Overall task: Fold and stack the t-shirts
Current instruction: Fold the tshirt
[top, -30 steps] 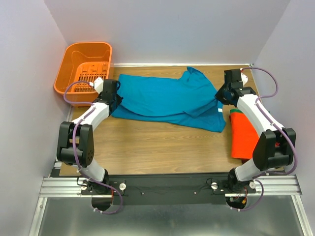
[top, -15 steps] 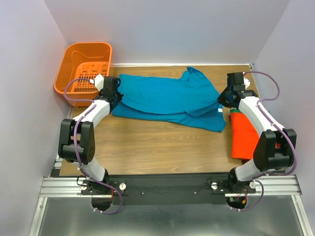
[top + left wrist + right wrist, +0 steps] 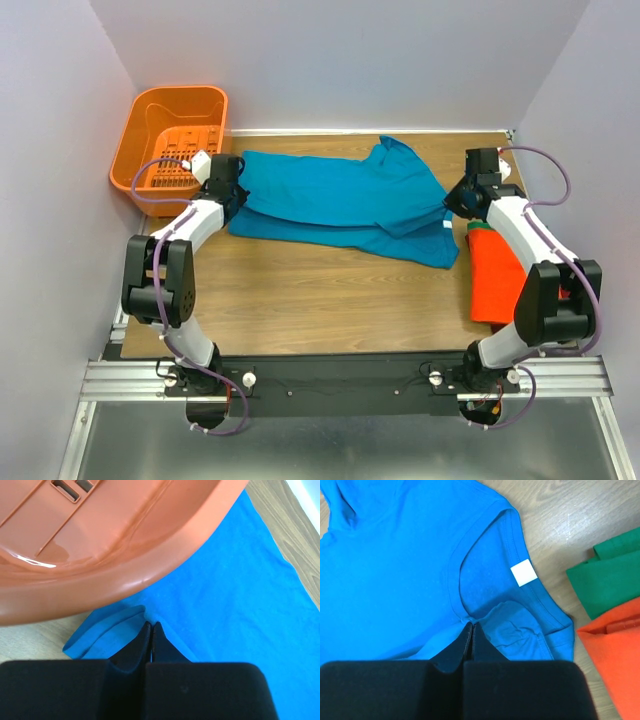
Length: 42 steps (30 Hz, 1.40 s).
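Right wrist: green t-shirt (image 3: 610, 577) cut off

Left claw (image 3: 151, 626) pinches the teal-blue t-shirt (image 3: 240, 610) at a folded edge — orange basket (image 3: 125, 575) just above.

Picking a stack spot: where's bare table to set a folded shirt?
Free: the table strip between teal t-shirt and base rail, bounded right by orange t-shirt. Crowded: far side, basket, left gripper and right gripper pinching the teal t-shirt.
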### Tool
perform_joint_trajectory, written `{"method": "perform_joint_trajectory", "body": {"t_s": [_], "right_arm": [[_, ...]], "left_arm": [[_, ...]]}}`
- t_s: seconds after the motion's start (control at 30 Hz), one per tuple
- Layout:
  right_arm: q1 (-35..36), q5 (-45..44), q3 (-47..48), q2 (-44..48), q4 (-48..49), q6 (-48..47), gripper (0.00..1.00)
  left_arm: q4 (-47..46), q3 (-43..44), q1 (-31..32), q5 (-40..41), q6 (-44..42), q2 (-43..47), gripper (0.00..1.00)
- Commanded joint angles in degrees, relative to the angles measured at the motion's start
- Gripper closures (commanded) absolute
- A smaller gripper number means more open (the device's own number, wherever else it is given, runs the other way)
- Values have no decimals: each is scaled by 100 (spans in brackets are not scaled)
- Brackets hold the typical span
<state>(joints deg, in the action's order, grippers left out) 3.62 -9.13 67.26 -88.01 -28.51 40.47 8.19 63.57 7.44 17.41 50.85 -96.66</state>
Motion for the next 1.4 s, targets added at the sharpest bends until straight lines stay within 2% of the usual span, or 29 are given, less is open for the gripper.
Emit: {"method": "perform_joint_trajectory", "body": {"t_s": [0.0, 0.3, 0.33, 0.37, 0.4, 0.43, 0.47, 0.5, 0.53, 0.57, 0.6, 0.67, 0.77, 0.87, 1.17, 1.37], "right_arm": [[-72, 130, -73, -216, 188, 14, 99], [-72, 359, 146, -638, 329, 14, 99], [-63, 411, 164, -674, 346, 5, 99], [-72, 438, 216, -787, 364, 5, 99], [-63, 473, 217, -840, 373, -12, 98], [-72, 543, 278, -911, 381, -30, 97], [-72, 569, 305, -963, 399, -48, 96], [-63, 605, 331, -1068, 416, -56, 86], [-72, 718, 357, -1096, 495, -74, 76], [-72, 780, 366, -1157, 539, -83, 52], [-72, 833, 384, -1175, 566, -92, 41], [-72, 947, 410, -1201, 627, -127, 26], [-46, 1184, 349, -1184, 654, -188, 25], [77, 1053, 165, -956, 715, -180, 25], [499, 1158, -1293, -191, 1329, 5, 27], [745, 1370, -1453, -480, 1761, 136, 30]], "left_arm": [[-97, 173, -41, 149, -31, -142, 100], [-335, 287, -41, -44, -251, -344, 100], [-405, 287, -41, -53, -277, -345, 97], [-440, 244, -41, -80, -286, -327, 88], [-467, 217, -41, -97, -304, -327, 88], [-571, 191, -41, -132, -339, -283, 72], [-625, 173, -41, -159, -391, -257, 63], [-651, 138, -41, -228, -418, -213, 53], [-773, 121, -41, -290, -470, -178, 51], [-792, 60, -41, -439, -540, -143, 49], [-923, 15, -32, -510, -550, -55, 47], [-1161, -90, -15, -729, -602, 33, 46], [-1223, -240, 47, -827, -603, 156, 47], [-1258, -450, 222, -792, -594, 306, 47], [-1249, -1294, 644, -458, -559, 868, 52], [-1039, -1891, 653, -19, -217, 1220, 55]]}}
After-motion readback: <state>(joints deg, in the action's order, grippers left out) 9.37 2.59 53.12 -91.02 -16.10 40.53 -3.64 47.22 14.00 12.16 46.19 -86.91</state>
